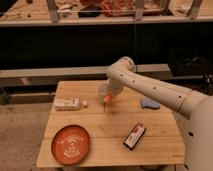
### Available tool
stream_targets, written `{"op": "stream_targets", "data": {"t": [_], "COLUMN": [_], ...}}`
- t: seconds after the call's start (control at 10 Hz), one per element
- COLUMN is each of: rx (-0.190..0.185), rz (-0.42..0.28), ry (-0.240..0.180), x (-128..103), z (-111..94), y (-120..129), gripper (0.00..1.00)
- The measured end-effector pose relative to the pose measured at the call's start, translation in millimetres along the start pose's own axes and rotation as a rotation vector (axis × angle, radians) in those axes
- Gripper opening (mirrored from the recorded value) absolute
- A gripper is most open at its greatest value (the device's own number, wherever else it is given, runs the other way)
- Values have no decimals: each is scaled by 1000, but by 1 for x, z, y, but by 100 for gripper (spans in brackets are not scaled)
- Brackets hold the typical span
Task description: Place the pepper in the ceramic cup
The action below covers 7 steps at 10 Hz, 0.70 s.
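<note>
A light wooden desk point(115, 122) stands on a speckled floor, seen from in front and slightly above. A white, jointed robot arm point(150, 87) enters from the lower right and reaches left across the desk, bending down at a rounded elbow near the back centre. At its end the gripper point(107, 96) points downward over the rear middle of the desk. Its fingers point(108, 93) seem to be clamped on the upper end of a small, slender orange pepper point(106, 100), though the grip is hard to make out. The pepper hangs below the gripper with its length pointing down, outside the cup. Just behind the pepper, slightly to the viewer's left, stands a plain white ceramic cup point(101, 89), upright and partly hidden by the gripper. Near the left edge of the desk a white bottle point(66, 104) lies on its side, well apart from the cup. At the front left sits a round orange plate point(71, 145) with pale ring markings. Toward the front right lies a narrow black packet point(135, 135) with red and white markings, set at a slant. Near the right edge, under the arm, rests a small pale blue object point(149, 103). Behind the desk runs a dark shelf unit point(100, 21), its top holding red items.
</note>
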Motion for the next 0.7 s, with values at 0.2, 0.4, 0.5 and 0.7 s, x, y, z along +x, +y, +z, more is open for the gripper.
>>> {"op": "stream_targets", "data": {"t": [0.2,0.4,0.5,0.7], "rx": [1,2,2,3], "rz": [-5,-8,-12,-21], "ry": [-5,-4,-3,-9], "x": [1,2,2,2], "z": [1,-1,-2,-1], "y": [-3,-1,-2,-5], "gripper": [2,2,2,2]}}
